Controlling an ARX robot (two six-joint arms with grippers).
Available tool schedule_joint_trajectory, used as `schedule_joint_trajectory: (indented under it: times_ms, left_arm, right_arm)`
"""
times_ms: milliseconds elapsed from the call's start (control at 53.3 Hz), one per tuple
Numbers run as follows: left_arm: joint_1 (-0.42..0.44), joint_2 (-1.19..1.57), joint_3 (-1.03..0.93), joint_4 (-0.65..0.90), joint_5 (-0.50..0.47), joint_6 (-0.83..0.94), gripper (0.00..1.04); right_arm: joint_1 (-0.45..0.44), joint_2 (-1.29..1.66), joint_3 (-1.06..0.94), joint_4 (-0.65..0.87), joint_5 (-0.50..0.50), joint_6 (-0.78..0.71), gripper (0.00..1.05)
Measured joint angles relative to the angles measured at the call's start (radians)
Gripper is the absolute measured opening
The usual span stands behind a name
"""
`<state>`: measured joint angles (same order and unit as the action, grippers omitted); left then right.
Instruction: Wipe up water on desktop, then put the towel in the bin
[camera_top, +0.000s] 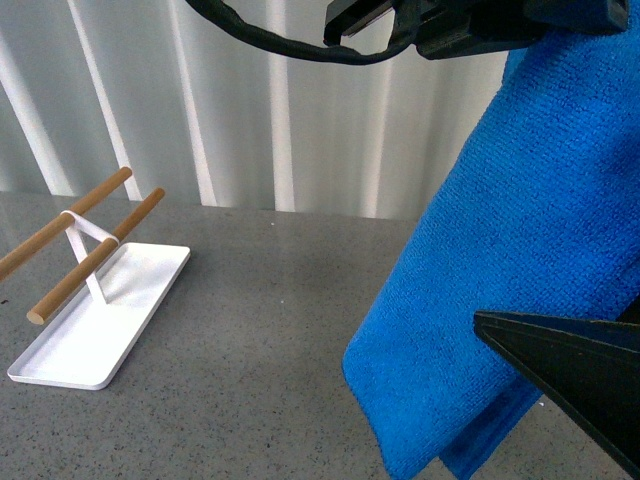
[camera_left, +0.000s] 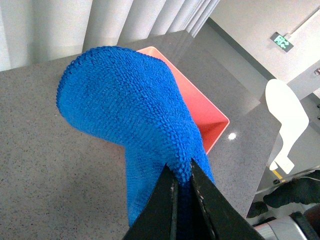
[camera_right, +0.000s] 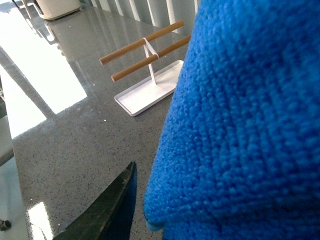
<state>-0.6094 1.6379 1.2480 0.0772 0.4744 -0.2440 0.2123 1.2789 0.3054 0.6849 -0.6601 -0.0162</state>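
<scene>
The blue towel (camera_top: 510, 260) hangs in folded layers above the speckled grey desktop (camera_top: 260, 340), held up high by my left gripper (camera_top: 500, 28). In the left wrist view that gripper (camera_left: 181, 167) is shut on a fold of the towel (camera_left: 125, 100), and the salmon-pink bin (camera_left: 202, 110) lies below and beyond it on the desktop (camera_left: 45, 165). My right gripper is open close beside the hanging towel (camera_right: 240, 125). One of its fingers (camera_right: 112, 205) shows, and the cloth hides the other. That finger (camera_top: 570, 370) also shows low in the front view. No water is in view.
A flat white tray (camera_top: 100, 320) with two wooden rods (camera_top: 95, 255) on a stand sits at the left of the desktop; the right wrist view shows the tray (camera_right: 150, 92) too. White pleated curtains hang behind. The desktop edge runs just past the bin.
</scene>
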Motion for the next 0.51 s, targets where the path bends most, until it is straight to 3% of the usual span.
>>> schedule_joint_trajectory:
  times_ms: [94, 263, 507]
  left_arm:
    - [0.004, 0.0, 0.0, -0.005, -0.001, 0.0, 0.04]
    - [0.005, 0.001, 0.001, -0.006, -0.003, 0.0, 0.04]
    - [0.018, 0.001, 0.002, -0.024, -0.002, 0.006, 0.04]
  right_arm:
    - [-0.013, -0.018, 0.0, -0.004, 0.0, -0.002, 0.29]
    - [-0.03, -0.026, 0.0, -0.005, -0.001, -0.003, 0.06]
    - [-0.053, -0.044, 0.008, -0.015, -0.01, -0.002, 0.04]
